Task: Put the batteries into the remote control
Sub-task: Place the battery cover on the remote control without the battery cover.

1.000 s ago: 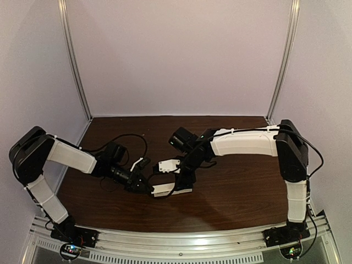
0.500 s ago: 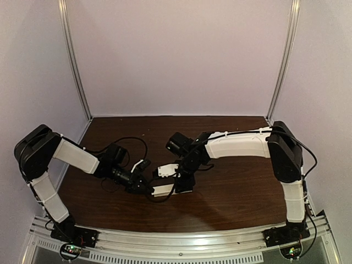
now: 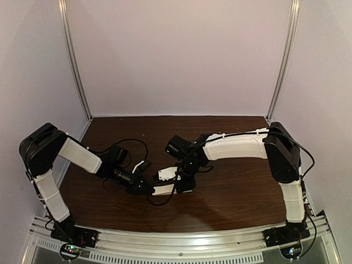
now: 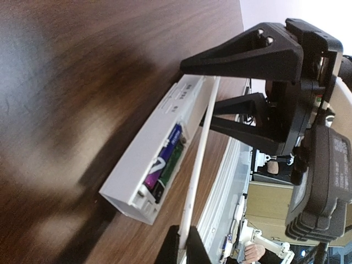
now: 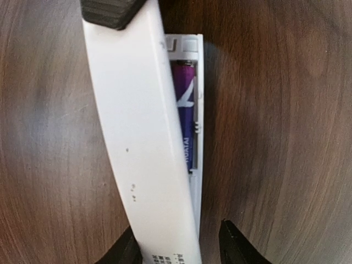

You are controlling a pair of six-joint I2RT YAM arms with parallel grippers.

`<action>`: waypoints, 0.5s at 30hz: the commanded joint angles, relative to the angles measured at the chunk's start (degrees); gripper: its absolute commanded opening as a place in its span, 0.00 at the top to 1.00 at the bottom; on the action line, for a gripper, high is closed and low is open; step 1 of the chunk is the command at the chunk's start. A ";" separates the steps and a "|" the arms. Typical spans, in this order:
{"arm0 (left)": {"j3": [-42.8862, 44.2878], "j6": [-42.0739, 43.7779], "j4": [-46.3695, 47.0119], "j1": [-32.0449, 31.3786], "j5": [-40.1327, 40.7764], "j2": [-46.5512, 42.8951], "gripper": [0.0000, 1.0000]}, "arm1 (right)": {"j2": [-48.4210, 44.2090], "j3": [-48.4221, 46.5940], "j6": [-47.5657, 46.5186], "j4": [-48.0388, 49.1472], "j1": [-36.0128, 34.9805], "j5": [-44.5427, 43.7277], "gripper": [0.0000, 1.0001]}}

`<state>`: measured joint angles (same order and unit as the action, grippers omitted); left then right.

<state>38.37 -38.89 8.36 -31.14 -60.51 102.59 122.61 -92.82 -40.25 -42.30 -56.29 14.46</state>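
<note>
We find the remote control [image 4: 140,162] compartment open, both batteries [image 4: 165,162] seated inside. Left gripper [image 4: 184,247] pinches the thin white cover [image 4: 201,148]. Right gripper [image 5: 179,231] straddles the bar; grip indeterminable.

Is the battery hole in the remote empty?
No, a purple battery lies inside the remote control's open compartment.

A dark brown wooden worktop [image 3: 231,187] sits inside pale purple walls [image 3: 176,55], with two shiny metal poles [image 3: 73,60] standing at its far corners, a silver rail [image 3: 181,237] along its near edge, and a thin flat white strip [image 4: 202,154] near the middle.
</note>
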 commanded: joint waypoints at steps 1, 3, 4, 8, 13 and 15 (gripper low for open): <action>2.10 -0.50 0.87 0.46 -0.36 1.31 1.00 | 1.41 -1.49 0.09 -0.55 -0.33 -1.57 0.54; 2.78 -0.65 0.53 0.46 -0.18 1.86 1.00 | 1.41 -1.58 0.08 -0.62 -0.40 -1.53 0.56; 3.03 -0.70 0.49 0.46 -0.22 2.05 1.00 | 1.33 -1.52 0.04 -0.67 -0.36 -1.58 0.56; 3.93 -0.28 -0.91 0.63 0.39 2.11 0.94 | 1.34 -1.32 0.00 -0.60 -0.37 -1.85 0.61; 4.91 1.80 -5.11 1.17 1.98 1.34 0.81 | 1.22 -1.24 0.04 -0.64 -0.38 -2.24 0.65; 4.79 1.89 -5.55 1.61 2.59 0.57 0.78 | 1.04 -0.94 -0.05 -0.42 -0.31 -2.33 0.67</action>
<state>41.93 -38.68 5.43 -30.76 -59.88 103.74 122.65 -92.88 -40.34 -42.44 -56.29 13.56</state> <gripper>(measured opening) 0.194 0.346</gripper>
